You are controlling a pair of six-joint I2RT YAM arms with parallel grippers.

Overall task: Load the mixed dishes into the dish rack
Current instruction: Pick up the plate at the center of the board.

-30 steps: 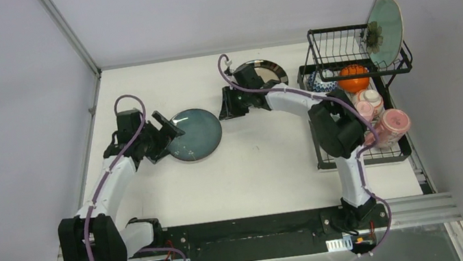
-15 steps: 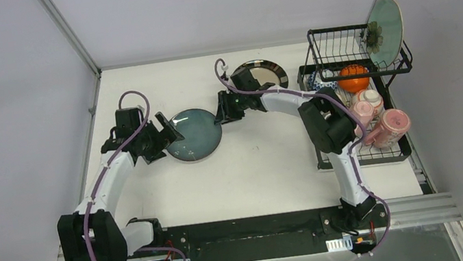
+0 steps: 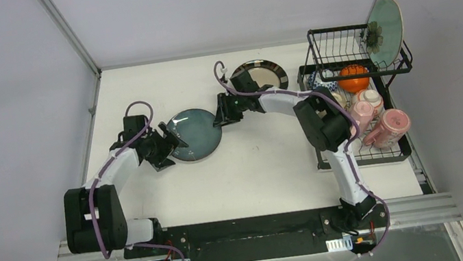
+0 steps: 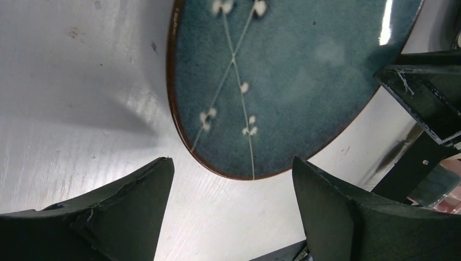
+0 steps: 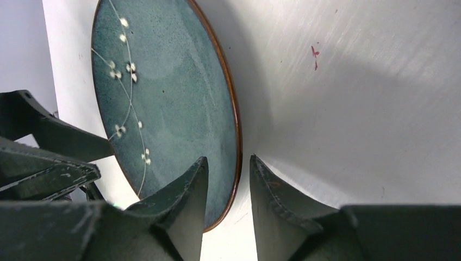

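White table top (image 3: 255,168), glossy and lightly scuffed in the wrist views, boxed in by plain grey walls with metal corner posts; arm bases on a black rail at the near edge.

Task state, as judged: mostly loaded. Already in the dish rack (image 3: 340,41) at the far right:
- mint green plate (image 3: 385,28) standing on edge at the right end of the raised basket tier
- orange bowl (image 3: 352,76), a patterned bowl (image 3: 320,81) and pink cups (image 3: 379,119) in the lower tray

Left to load, by appearance: two plates lying flat on the table.
- dark teal plate (image 3: 196,132) left of centre
- dark-rimmed plate (image 3: 272,70) just beside the rack's back corner, partly hidden by the right arm

Step in hand, as judged: a two-armed pickup of the teal plate.
- Left gripper (image 4: 231,168) spread wide and low at the plate's left rim, empty, one finger over the rim, the other clear of the plate.
- Right gripper (image 5: 228,163) at the opposite rim, jaws narrowed to a small gap astride the brown edge, one finger over the glaze and one over bare table; actual pinch on the rim not determinable.
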